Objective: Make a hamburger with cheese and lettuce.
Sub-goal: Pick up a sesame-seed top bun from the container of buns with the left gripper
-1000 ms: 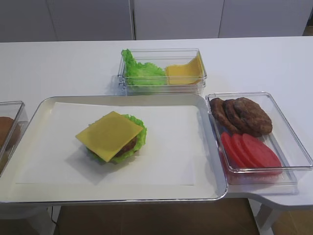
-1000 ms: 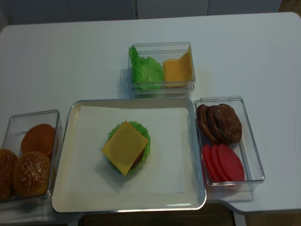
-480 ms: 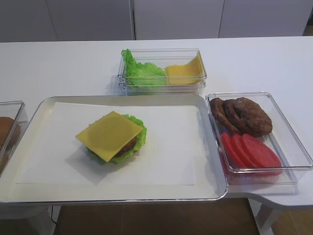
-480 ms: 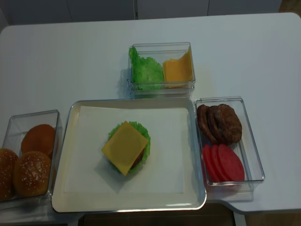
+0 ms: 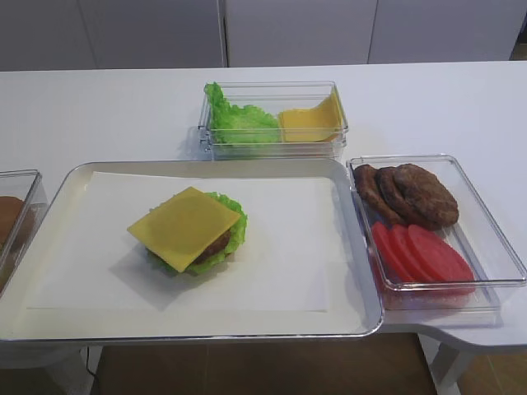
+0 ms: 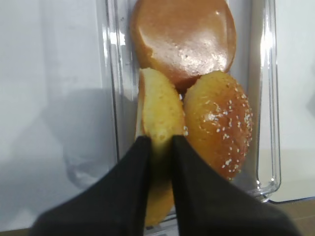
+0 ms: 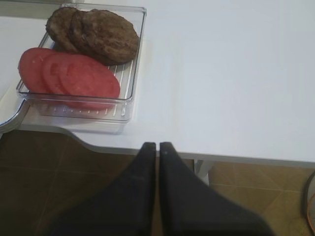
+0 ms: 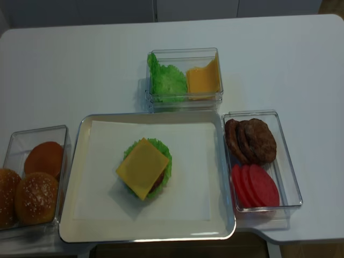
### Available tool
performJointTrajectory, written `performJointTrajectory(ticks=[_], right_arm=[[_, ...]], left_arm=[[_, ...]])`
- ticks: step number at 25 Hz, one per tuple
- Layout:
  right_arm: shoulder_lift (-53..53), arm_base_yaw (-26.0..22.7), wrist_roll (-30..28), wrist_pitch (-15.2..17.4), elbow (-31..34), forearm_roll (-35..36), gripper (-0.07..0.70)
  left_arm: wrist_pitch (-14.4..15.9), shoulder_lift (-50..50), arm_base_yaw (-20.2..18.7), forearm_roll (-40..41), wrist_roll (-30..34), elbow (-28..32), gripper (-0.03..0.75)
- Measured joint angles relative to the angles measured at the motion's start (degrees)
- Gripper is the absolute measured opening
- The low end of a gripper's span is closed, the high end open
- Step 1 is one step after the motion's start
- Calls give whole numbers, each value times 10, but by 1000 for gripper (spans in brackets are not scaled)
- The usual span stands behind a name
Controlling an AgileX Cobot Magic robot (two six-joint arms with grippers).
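Exterior high views show the hamburger (image 8: 144, 167) near the middle of a metal tray (image 8: 75, 226) lined with white paper: the lettuce (image 8: 163, 152) is seen as a green frill around a brown patty, and the cheese (image 8: 141, 167) lies flat on top, its corners jutting out. No bun top is on the stack.

Behind the tray, a clear box (image 8: 185, 98) is filled with loose lettuce leaves (image 8: 165, 80) on the left and bent cheese slices (image 8: 204, 79) on the right. To the tray's right, a clear bin (image 8: 285, 161) holds overlapping brown patties (image 8: 252, 140) at the back and tomato slices (image 8: 257, 187) at the front. To the left, a bun container (image 6: 110, 83) holds a smooth bun piece (image 6: 182, 37), a sesame-seeded bun top (image 6: 219, 123) and a bun half (image 6: 158, 110) standing on edge.

The left gripper (image 6: 160, 150) is pinched on that upright bun half. The right gripper (image 7: 158, 147) hangs past the table edge, its fingers pressed together on nothing.
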Motion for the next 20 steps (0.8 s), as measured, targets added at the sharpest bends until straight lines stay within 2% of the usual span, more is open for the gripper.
performJointTrajectory(ticks=[20], right_arm=[[0, 0, 1, 0, 0, 0, 8]], left_arm=[[0, -37, 0, -34, 6, 0, 84]])
